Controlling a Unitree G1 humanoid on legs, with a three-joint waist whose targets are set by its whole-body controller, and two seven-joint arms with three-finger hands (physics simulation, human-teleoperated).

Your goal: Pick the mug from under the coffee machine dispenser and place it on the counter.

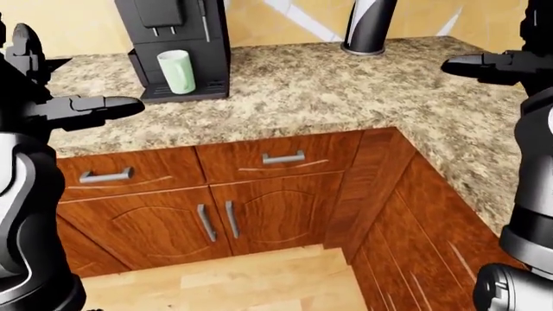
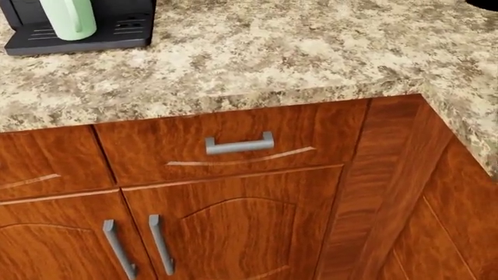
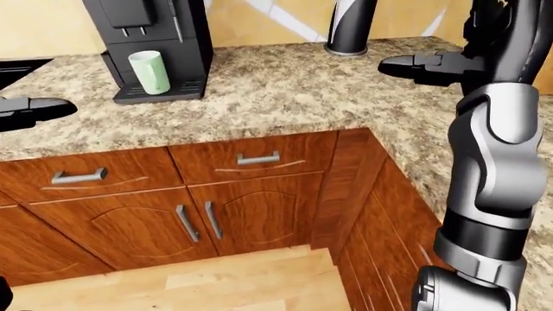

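Observation:
A pale green mug [image 1: 177,71] stands upright on the drip tray of the black coffee machine [image 1: 177,39], under its dispenser, at the top left of the left-eye view. The mug also shows at the top left of the head view [image 2: 68,18]. My left hand [image 1: 91,107] hovers open over the counter, left of and below the machine, holding nothing. My right hand [image 3: 415,67] is raised open at the upper right of the right-eye view, far from the mug, holding nothing.
The speckled granite counter [image 1: 329,91] runs across the views and turns down along the right side. A black cylinder [image 1: 370,26] stands at the top centre. Wooden cabinets with grey handles [image 1: 283,157] sit below, above a light wooden floor [image 1: 233,278].

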